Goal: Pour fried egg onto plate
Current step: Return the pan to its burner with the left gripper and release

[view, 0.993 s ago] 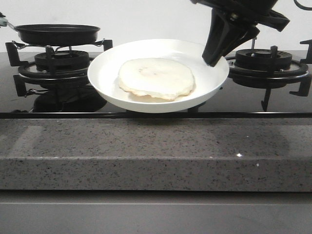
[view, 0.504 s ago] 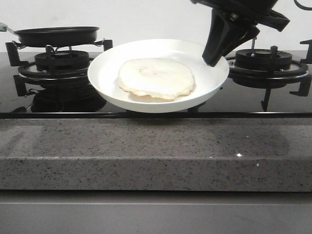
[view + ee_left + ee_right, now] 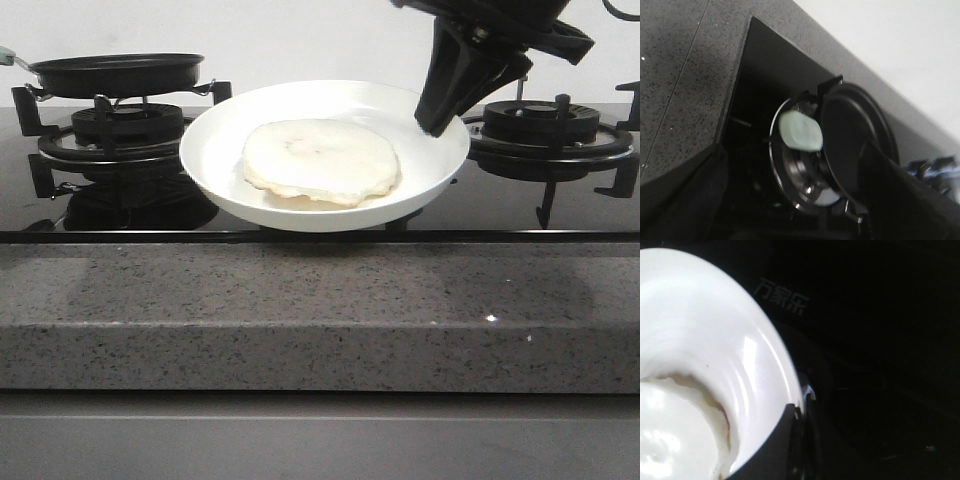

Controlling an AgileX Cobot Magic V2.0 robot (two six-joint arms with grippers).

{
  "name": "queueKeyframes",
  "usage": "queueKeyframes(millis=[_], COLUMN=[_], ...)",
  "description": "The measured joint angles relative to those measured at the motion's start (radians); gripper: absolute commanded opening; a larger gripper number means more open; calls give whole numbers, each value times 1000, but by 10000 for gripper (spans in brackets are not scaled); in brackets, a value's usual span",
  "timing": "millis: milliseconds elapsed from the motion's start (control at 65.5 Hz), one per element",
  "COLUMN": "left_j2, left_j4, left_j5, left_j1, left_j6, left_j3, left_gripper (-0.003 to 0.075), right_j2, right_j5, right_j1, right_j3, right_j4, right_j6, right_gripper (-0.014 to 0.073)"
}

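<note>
The fried egg (image 3: 320, 160) lies pale side up in the white plate (image 3: 225, 165); no yolk shows. My right gripper (image 3: 438, 118) is shut on the plate's right rim and holds it tilted toward the front camera over the middle of the hob. In the right wrist view one dark finger (image 3: 771, 450) lies over the plate rim (image 3: 760, 360), with the egg (image 3: 670, 440) beside it. The black frying pan (image 3: 118, 72) sits empty on the left burner. In the left wrist view my left gripper (image 3: 800, 220) is open, back from the pan's (image 3: 855, 130) pale green handle end (image 3: 800, 132).
The right burner grate (image 3: 550, 135) stands behind my right arm. The glossy black hob (image 3: 500, 210) ends at a grey speckled counter edge (image 3: 320, 310) in front. A white wall runs behind the stove.
The pan has settled level on the left burner. My left gripper has drawn back off the handle and out of the front view. The plate and the egg have not moved.
</note>
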Motion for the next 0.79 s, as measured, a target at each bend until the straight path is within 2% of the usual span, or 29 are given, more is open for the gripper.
queueKeyframes(millis=[107,214,428,489,642,794], left_j2=[-109,-223,-399,-440,-588,-729], left_j4=[121,291,743,832,949,964], left_j5=[-2,-2,22,33,43,45], left_j1=[-71,-186,-456,-530,-677,-749], left_j6=[-25,-80,-320,-393,-496,-525], left_j3=[-1,-2,-4,0,85,237], left_gripper=[535,535,535,535,535,535], right_j2=[0,0,0,0,0,0], right_j5=[0,0,0,0,0,0], right_j1=[0,0,0,0,0,0], right_j3=[0,0,0,0,0,0], right_j4=[0,0,0,0,0,0], right_j6=[0,0,0,0,0,0], right_gripper=[-97,-97,-97,-97,-97,-97])
